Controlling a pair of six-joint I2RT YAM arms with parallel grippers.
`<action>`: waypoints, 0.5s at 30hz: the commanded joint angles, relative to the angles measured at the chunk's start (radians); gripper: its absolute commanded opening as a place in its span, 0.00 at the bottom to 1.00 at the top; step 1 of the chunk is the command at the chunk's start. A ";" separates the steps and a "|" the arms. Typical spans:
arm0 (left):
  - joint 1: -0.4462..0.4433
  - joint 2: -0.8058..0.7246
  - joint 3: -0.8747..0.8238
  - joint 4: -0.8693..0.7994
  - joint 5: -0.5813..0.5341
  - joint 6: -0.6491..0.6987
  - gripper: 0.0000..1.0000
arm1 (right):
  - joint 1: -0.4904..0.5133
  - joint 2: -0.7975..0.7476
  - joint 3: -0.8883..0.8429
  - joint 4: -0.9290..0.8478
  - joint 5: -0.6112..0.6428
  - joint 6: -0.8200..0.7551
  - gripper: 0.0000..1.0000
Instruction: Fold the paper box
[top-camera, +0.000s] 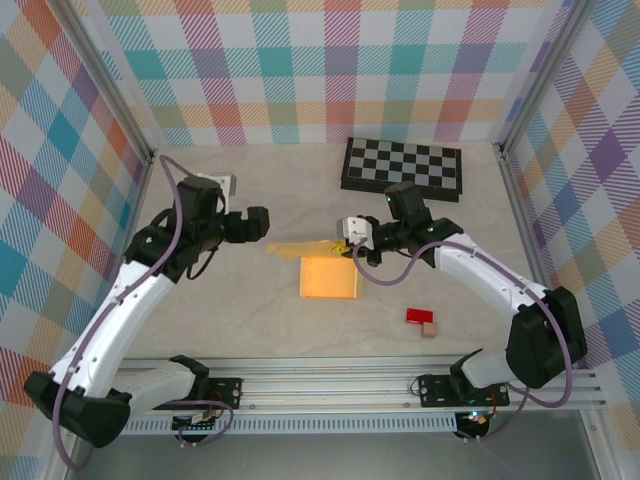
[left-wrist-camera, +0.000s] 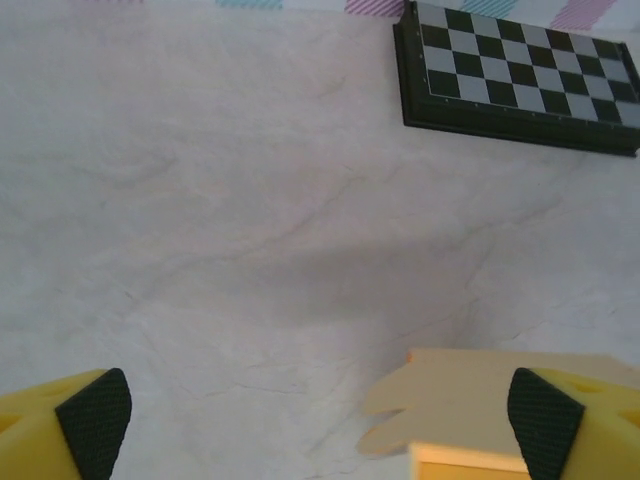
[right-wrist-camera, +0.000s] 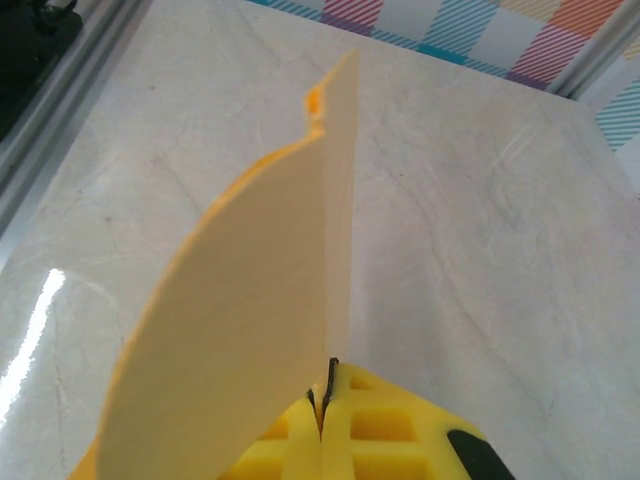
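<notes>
Raising a flap: right gripper (right-wrist-camera: 322, 402) pinches the partly folded yellow-orange cardboard paper box (top-camera: 330, 278); left gripper (top-camera: 262, 222), open-fingered, hovers at nine o'clock. Next likely needs creasing.

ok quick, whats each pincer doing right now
left pincer: open, holding nothing
right pincer: closed on a flap of the paper box

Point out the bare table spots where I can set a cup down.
Bare table: the near strip between the yellow-orange cardboard paper box and the metal rail, left of the small red block; also the far patch left of the black-and-white checkerboard. Crowded: the centre, where the open left gripper and the right gripper, shut on the box's flap, meet.
</notes>
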 joint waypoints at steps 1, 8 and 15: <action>0.017 0.141 0.031 0.012 0.092 -0.254 1.00 | 0.001 -0.040 -0.056 0.191 0.017 0.045 0.00; 0.017 0.327 0.074 0.052 0.182 -0.409 0.96 | 0.003 -0.039 -0.130 0.283 0.044 0.059 0.01; 0.012 0.399 0.049 0.108 0.236 -0.460 0.94 | 0.004 -0.017 -0.149 0.321 0.030 0.086 0.01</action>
